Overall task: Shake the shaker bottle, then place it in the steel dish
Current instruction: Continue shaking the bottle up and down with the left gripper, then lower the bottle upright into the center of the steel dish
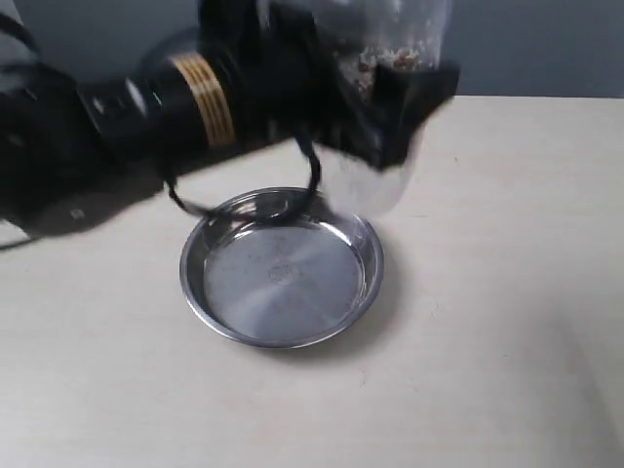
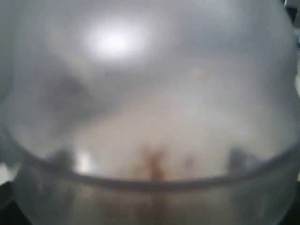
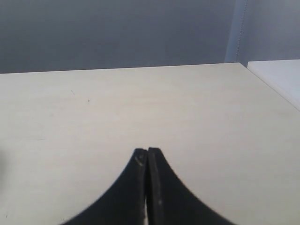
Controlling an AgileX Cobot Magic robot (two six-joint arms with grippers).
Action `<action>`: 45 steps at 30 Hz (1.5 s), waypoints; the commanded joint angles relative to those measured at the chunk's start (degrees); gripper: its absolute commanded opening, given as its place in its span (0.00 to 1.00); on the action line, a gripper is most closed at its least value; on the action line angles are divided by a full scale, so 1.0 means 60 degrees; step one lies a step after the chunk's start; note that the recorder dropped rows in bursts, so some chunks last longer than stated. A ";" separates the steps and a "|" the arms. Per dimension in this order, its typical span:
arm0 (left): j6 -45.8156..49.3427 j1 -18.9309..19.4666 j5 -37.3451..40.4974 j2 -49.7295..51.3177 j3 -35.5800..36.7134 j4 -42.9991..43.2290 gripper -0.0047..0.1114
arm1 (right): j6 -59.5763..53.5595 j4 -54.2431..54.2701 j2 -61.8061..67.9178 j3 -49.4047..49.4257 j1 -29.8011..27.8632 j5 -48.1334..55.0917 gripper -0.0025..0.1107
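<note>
The clear shaker bottle point(image 1: 375, 68) hangs in the air above the far rim of the steel dish point(image 1: 282, 268), blurred by motion, with brown pellets showing in its upper part. My left gripper point(image 1: 390, 107) reaches in from the left and is open wide around the bottle's body. In the left wrist view the bottle point(image 2: 150, 93) fills the whole picture as a hazy dome with brown pellets point(image 2: 153, 164), and the fingers are hidden. My right gripper point(image 3: 147, 151) is shut, empty, over bare table, and does not show in the exterior view.
The pale wooden table point(image 1: 507, 292) stretches right of and in front of the dish. A grey wall stands behind it. In the right wrist view the table's far edge and a white surface point(image 3: 281, 75) beside it show.
</note>
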 commanded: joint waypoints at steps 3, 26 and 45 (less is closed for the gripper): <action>0.0282 -0.0054 -0.0994 -0.0076 0.0208 -0.0082 0.04 | -0.0018 0.0008 -0.0045 0.0011 -0.0033 -0.0117 0.01; 0.0894 0.0494 -0.1178 -0.1062 0.0970 -0.1445 0.04 | -0.0018 0.0008 -0.0045 0.0011 -0.0033 -0.0117 0.01; 0.2648 0.0945 -0.3820 0.1795 0.1792 -0.2702 0.04 | -0.0018 0.0008 -0.0045 0.0011 -0.0033 -0.0117 0.01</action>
